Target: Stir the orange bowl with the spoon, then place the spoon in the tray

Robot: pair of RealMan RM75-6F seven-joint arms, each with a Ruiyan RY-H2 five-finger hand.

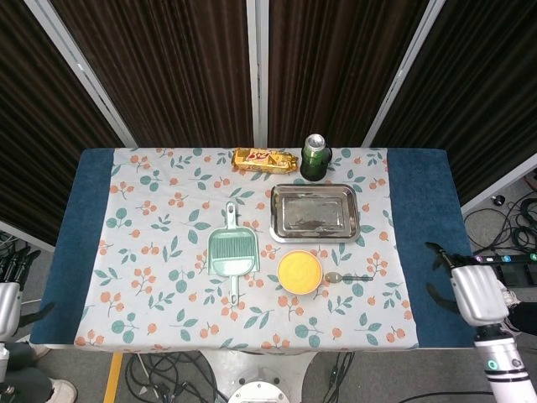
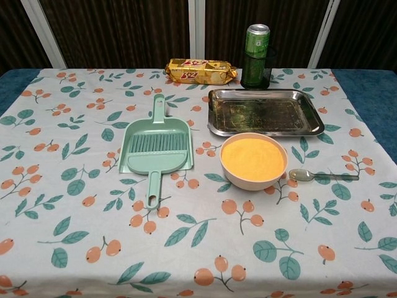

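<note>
The orange bowl stands on the flowered tablecloth, filled with orange matter. A metal spoon lies flat just right of it, bowl end toward the orange bowl and handle pointing right. The steel tray sits directly behind the bowl. My right hand hovers over the blue strip at the table's right front, holding nothing, well to the right of the spoon. Off the left front corner my left hand hangs low with nothing in it. The chest view shows neither hand.
A green dustpan lies left of the bowl, handle away from me. A green can and a yellow snack pack stand along the back edge behind the tray.
</note>
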